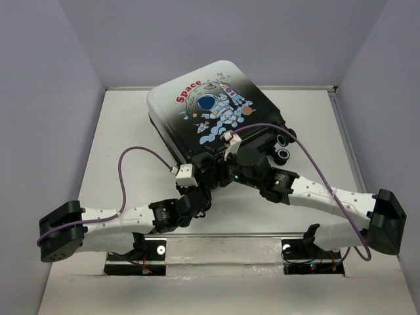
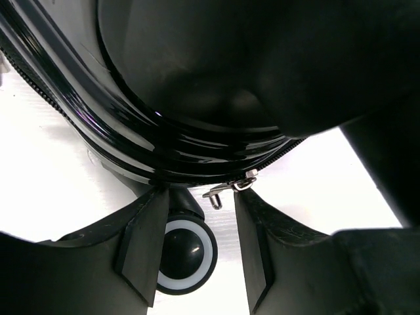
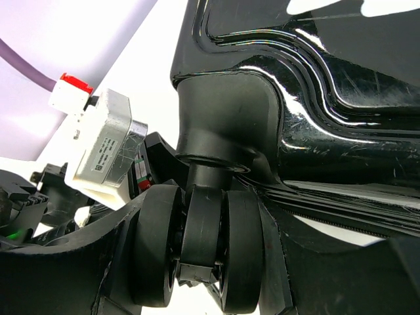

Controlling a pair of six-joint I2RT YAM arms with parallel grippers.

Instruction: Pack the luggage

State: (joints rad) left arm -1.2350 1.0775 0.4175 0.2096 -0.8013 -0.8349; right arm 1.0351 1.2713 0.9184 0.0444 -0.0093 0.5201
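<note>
The luggage (image 1: 213,108) lies flat and closed on the white table, with the astronaut and red "Space" print facing up. Both grippers meet at its near corner. My right gripper (image 1: 223,167) is shut on a black double wheel (image 3: 197,243) of the luggage, with a finger pressed on each side (image 3: 200,223). My left gripper (image 1: 199,176) is open (image 2: 200,197) just below the shell's zipper seam. A silver zipper pull (image 2: 230,189) hangs at its fingertips, untouched. A black wheel with a white ring (image 2: 187,252) sits behind its left finger.
Two more wheels (image 1: 283,147) stick out at the luggage's right side. Grey walls enclose the table (image 1: 118,151) at the back, left and right. A purple cable (image 1: 308,157) loops over the right arm and another (image 1: 128,164) over the left.
</note>
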